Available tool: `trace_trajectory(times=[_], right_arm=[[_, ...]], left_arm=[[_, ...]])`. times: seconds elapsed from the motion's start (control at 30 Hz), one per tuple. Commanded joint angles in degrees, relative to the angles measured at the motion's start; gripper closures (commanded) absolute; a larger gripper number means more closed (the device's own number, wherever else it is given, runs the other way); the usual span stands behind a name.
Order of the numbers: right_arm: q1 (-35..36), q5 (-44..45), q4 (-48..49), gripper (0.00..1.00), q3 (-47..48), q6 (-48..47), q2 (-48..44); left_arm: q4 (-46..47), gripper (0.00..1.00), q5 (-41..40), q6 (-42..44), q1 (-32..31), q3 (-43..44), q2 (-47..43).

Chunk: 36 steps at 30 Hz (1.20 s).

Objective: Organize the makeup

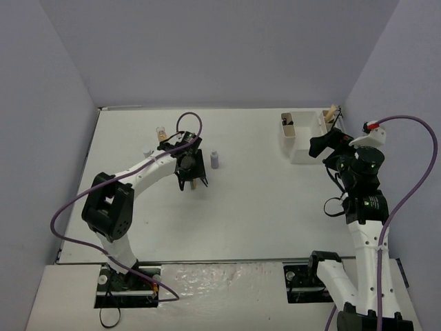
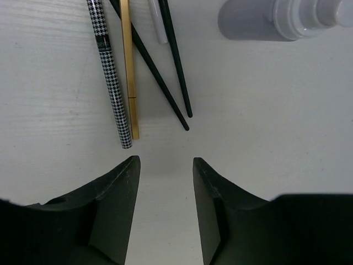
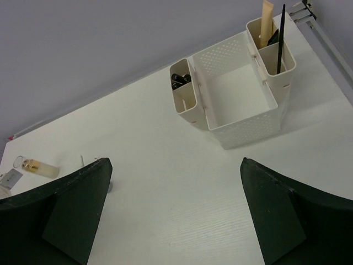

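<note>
Gold pencil (image 2: 130, 66): flat on the table (image 2: 276, 138), against a check pencil (image 2: 113, 83); two black brushes (image 2: 160, 83) angle in just right of them.
Handling: light, stiff and thin, likely to roll; you should pinch one shaft at its middle, across its length.
Left gripper (image 2: 165, 163): fingers apart, holding nothing, just short of the pencil tips.
Right gripper (image 3: 175, 165): fingers wide apart, holding nothing, well apart from the box (image 3: 248, 130).
Left wrist only: the check pattern; which shafts touch.
Right wrist and top views: tan stick (image 3: 267, 16) and black tubes (image 3: 179, 79) in the box's end cups; amber bottle (image 3: 39, 167) lying far off.
</note>
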Motion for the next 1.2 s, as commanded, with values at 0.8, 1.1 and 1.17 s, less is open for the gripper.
trace_trajectory(times=[0.8, 1.1, 1.17], right_arm=[[9.7, 15.5, 0.7, 0.0, -0.6, -6.2, -7.1], [11.4, 18.6, 0.2, 0.0, -0.7, -7.1, -8.3], [11.5, 18.7, 0.2, 0.0, -0.8, -7.2, -8.4]], left_arm=[[-5.9, 0.77, -9.5, -13.2, -1.1, 15.3, 16.2], [-8.9, 0.86, -11.1, -11.6, -1.0, 13.3, 16.6], [-8.9, 0.9, -11.0, -11.0, -1.0, 12.5, 16.2]])
